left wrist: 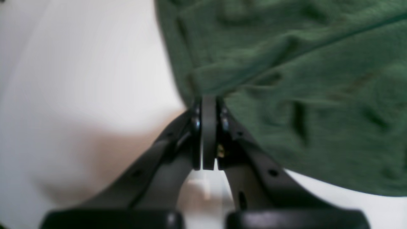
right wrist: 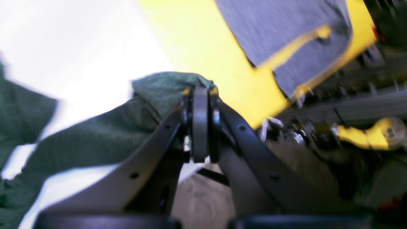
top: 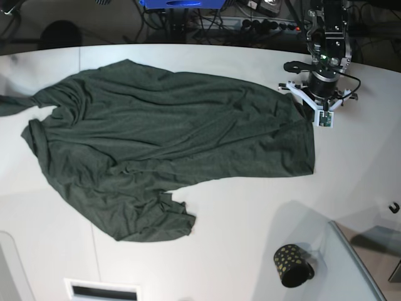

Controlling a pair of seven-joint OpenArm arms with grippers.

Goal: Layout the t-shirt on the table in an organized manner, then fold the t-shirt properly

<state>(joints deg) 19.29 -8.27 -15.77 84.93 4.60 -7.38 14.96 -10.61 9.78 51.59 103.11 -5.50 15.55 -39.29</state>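
The dark green t-shirt point(top: 169, 138) lies spread and wrinkled across the white table point(top: 250, 207), with its lower left part bunched. My left gripper point(left wrist: 209, 99) is shut on the shirt's edge point(left wrist: 286, 63); in the base view it stands at the shirt's upper right corner point(top: 310, 101). My right gripper point(right wrist: 200, 90) is shut on a raised fold of the shirt point(right wrist: 95, 136) near the table's edge. It is outside the base view, where a strip of the shirt point(top: 9, 105) stretches to the left border.
A small black cup with gold dots point(top: 291, 265) lies on its side at the front right, beside a grey panel point(top: 357, 269). A white slotted piece point(top: 100, 290) sits at the front edge. Beyond the table are a yellow frame point(right wrist: 203, 41) and cables point(top: 250, 25).
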